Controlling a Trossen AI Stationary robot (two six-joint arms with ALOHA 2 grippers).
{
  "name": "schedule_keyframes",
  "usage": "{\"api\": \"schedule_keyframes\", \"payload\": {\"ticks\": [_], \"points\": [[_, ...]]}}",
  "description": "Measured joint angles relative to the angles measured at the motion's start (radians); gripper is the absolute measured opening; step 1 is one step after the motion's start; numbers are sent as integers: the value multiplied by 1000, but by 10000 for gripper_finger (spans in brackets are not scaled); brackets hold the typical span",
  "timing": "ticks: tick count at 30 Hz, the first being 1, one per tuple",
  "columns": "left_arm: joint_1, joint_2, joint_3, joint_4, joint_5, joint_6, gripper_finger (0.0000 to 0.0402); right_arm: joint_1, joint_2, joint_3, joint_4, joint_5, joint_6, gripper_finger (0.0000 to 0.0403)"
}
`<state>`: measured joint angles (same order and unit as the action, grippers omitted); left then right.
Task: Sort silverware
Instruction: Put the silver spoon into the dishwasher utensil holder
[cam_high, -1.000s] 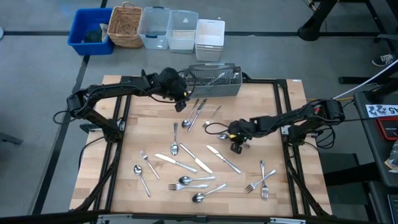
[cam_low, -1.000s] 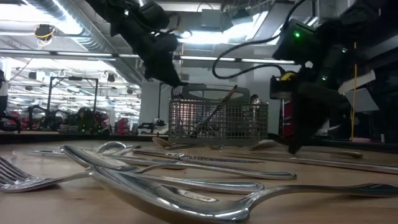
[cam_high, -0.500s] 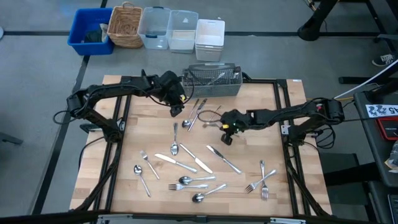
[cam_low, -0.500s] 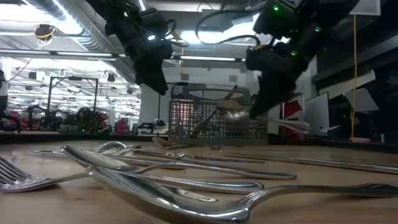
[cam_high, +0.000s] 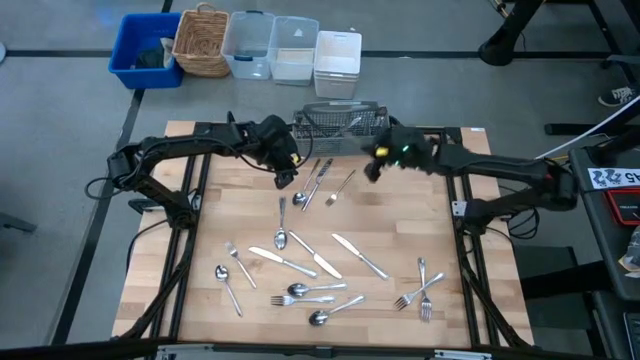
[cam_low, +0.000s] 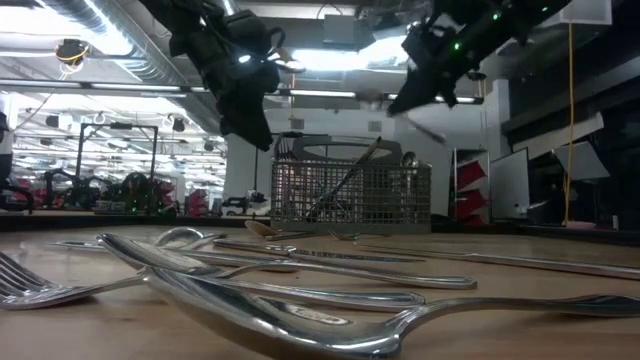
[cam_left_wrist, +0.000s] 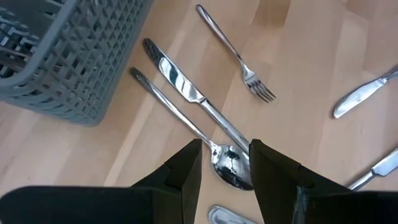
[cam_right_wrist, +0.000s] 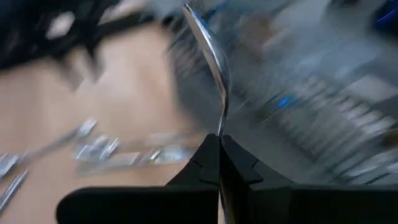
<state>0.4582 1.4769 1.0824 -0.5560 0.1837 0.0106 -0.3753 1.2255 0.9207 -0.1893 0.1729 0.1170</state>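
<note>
Our right hand (cam_right_wrist: 219, 146), clamped on a spoon (cam_right_wrist: 211, 56), has swung up from mid-counter to the basket (cam_high: 340, 128); drop-off looks next. Left hand (cam_left_wrist: 225, 163) hovers open.

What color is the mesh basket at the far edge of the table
Grey. The wire-mesh basket shows best in the low view.

Left gripper (cam_left_wrist: 222, 163) fingers straddle a spoon (cam_left_wrist: 227, 167) bowl; a knife (cam_left_wrist: 186, 88) crowds alongside; mesh basket (cam_left_wrist: 59, 56) walls the far side.
</note>
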Motion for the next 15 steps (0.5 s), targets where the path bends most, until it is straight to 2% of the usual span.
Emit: {"api": "schedule_keyframes", "payload": {"ticks": [3,7,15], "points": [[-12,0,0,2,0,-13,120,-83,-42,1,95,38,-54,2],[-31,0,0,26,-1,-38,120,-190,-44,1,225,37,-88,2],[-66,0,0,82,-4,-59,120,-319,58,1,368,-95,-100,2]]}}
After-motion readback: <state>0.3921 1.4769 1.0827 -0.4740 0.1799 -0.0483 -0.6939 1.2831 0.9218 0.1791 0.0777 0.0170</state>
